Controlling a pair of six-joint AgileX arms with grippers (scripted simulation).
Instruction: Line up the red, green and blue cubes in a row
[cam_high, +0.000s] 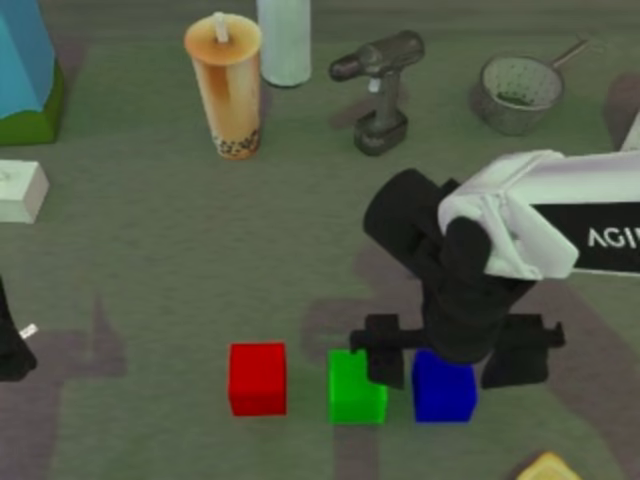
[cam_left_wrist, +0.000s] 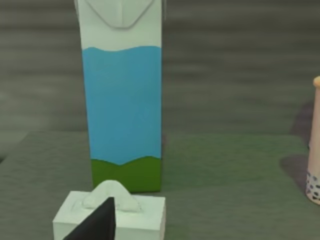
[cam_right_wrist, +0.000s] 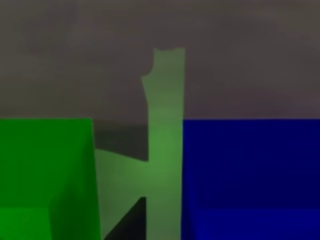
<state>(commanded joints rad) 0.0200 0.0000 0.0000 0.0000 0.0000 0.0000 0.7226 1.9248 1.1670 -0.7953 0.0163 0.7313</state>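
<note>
While the right gripper (cam_high: 455, 360) is hanging over the blue cube (cam_high: 444, 392), its fingers are standing wide open, one between green and blue, the other on blue's right. The red cube (cam_high: 257, 378), green cube (cam_high: 356, 388) and blue are lying in a row near the table's front edge, apart from each other. The black wrist is hiding blue's rear part, so I cannot tell whether a finger is touching it. The left gripper (cam_high: 12, 345) is waiting at the left edge; I cannot tell its state.

White-shelled right arm (cam_high: 520, 225), black panel lettered "AGI"; black wrist, black end effector (cam_high: 455, 360)
</note>
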